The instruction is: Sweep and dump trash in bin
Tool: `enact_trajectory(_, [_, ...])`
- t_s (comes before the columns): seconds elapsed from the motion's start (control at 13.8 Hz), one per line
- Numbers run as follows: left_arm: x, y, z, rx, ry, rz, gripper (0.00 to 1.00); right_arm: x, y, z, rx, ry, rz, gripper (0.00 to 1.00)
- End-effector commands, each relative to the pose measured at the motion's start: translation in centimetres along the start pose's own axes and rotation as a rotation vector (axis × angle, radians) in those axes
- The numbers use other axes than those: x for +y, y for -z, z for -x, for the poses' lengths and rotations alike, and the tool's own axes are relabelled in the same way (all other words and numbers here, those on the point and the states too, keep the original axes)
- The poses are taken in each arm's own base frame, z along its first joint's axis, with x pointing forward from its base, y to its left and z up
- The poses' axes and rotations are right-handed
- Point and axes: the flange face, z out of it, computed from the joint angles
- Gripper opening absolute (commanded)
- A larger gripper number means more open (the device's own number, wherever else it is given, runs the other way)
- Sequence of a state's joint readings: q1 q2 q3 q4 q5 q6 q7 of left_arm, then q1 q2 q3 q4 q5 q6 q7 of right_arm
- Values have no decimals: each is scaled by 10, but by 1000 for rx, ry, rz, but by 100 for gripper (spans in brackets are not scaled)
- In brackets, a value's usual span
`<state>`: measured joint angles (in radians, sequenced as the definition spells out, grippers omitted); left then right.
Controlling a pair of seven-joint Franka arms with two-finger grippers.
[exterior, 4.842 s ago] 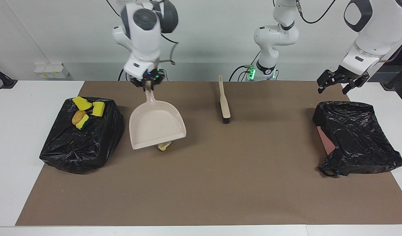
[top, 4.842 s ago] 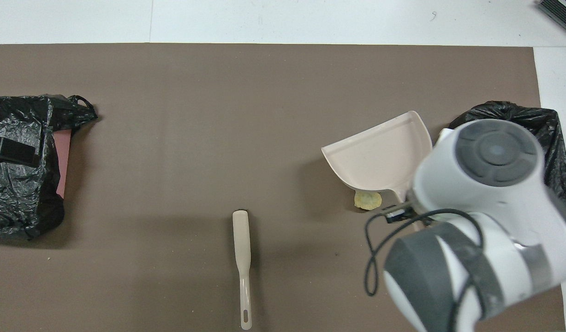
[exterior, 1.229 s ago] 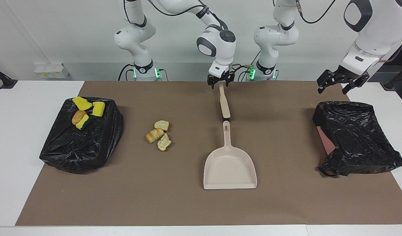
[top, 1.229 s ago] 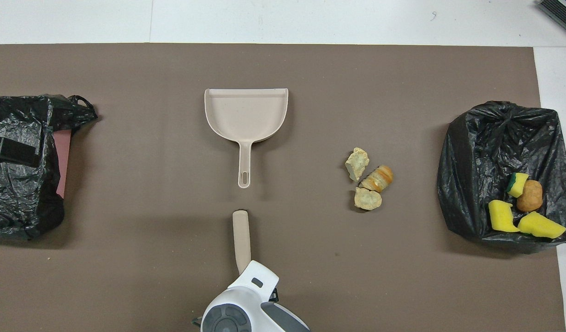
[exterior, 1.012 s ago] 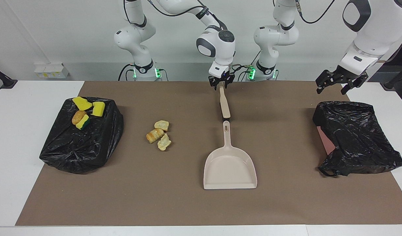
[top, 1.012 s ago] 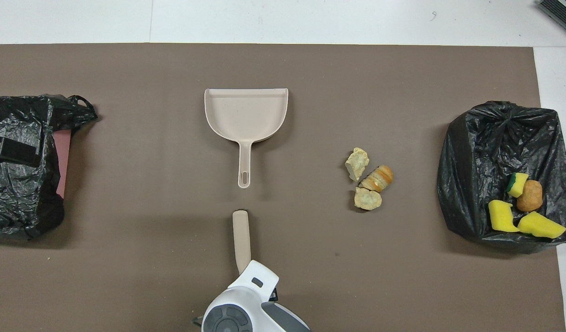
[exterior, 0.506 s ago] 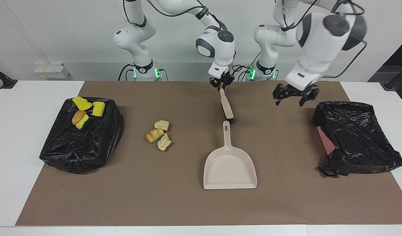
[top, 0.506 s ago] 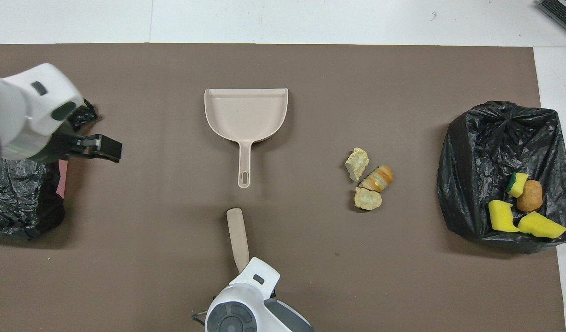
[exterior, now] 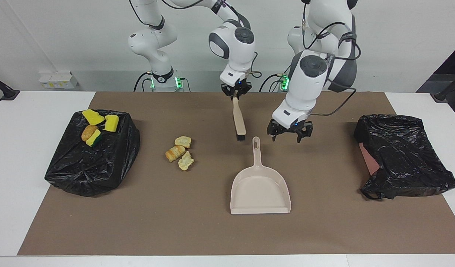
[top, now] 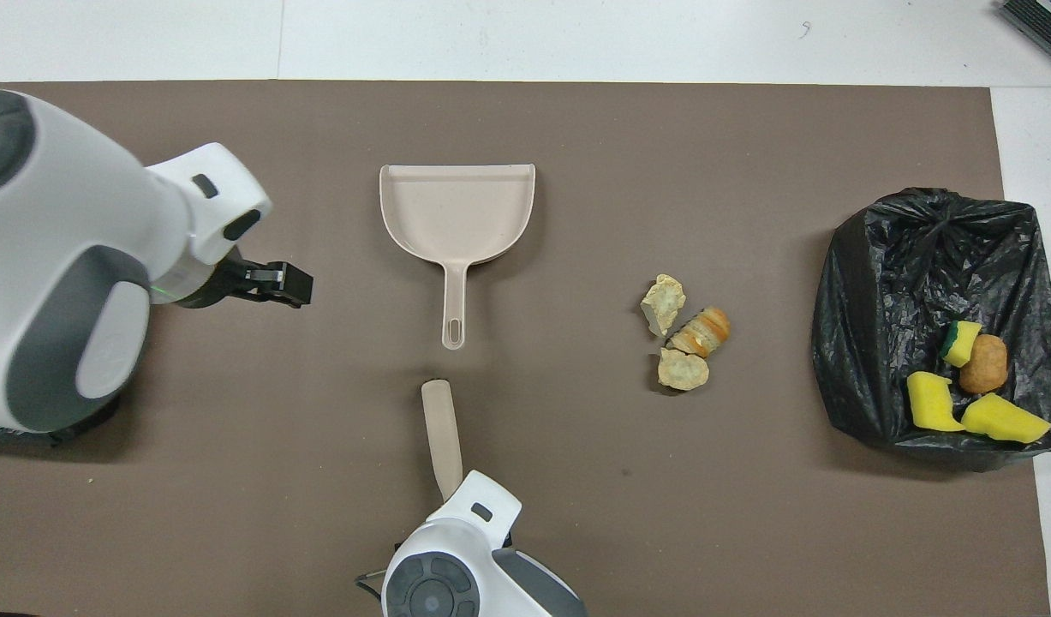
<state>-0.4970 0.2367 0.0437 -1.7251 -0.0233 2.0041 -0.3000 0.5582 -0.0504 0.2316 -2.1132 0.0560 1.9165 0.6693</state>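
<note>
Holding sponge chunks [exterior: 100, 120], the bin [exterior: 92, 163] sits; right fingers [exterior: 235, 91] grip the brush [exterior: 238, 120], left fingers [exterior: 297, 136] spread.

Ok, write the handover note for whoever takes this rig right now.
Right hand: shut on the brush handle, bristles hanging just off the mat.
Left hand: open, in the air beside the dustpan handle.
Done: four scraps lie on the black bin bag at the right arm's end.
Left: three loose scraps on the mat between bag and dustpan; sweep them into the pan, then dump.
</note>
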Motion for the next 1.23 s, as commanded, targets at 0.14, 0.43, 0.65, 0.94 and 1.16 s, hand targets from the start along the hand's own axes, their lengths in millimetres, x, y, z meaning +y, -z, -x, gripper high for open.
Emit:
enact_trajectory(0.14, [31,-25,-4,50,50,38,100,110,23,-33,-33,-95,20,0])
enact_trajectory(0.43, [48,-45,-5,68,57,45,100,195,9,-67,-12,-97,142,0])
enact_trajectory(0.65, [59,-66,5,75,36,48,100,257,-12,-78,-23,-82,165,0])
enact_trajectory(0.94, [73,-84,10,71,28,46,88,292,-35,-75,-62,-30,166,0])
enact_trajectory(1.16, [72,-85,11,61,12,38,0,280,-51,-72,-74,-56,157,0])
